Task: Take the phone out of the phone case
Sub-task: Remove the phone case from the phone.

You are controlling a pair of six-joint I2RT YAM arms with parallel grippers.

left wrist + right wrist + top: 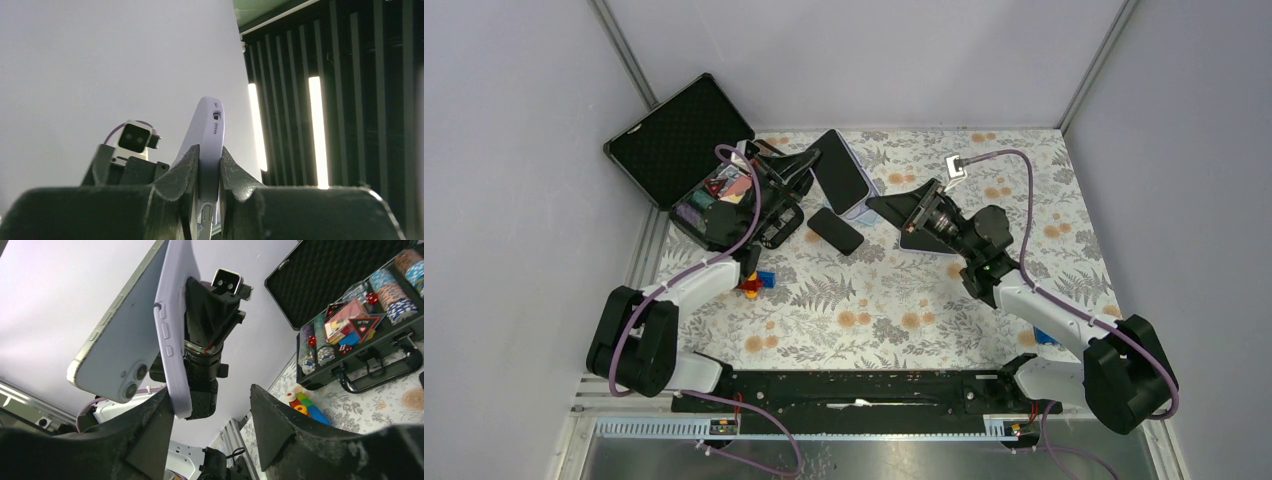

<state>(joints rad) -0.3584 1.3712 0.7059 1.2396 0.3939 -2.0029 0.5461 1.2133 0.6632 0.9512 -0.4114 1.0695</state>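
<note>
Pinching one phone case (207,130), left end effector (210,155), one phone (117,335) (half out), right end effector (211,390) spread.

My left fingers (186,167) clamp the lilac silicone phone case (209,130) from both sides, above the table (904,300) near the middle of its far edge. The pale blue slab phone (117,335) leans out of that case at one end. My right fingers (145,430) stand just right of it, spread, with the case's end against one of them. A black flat phone (835,230) lies on the table just before the held one. The open black hard case of chips (679,130) sits at the far left corner. Small plastic toy blocks (756,283) lie before it, near the left edge.
</note>
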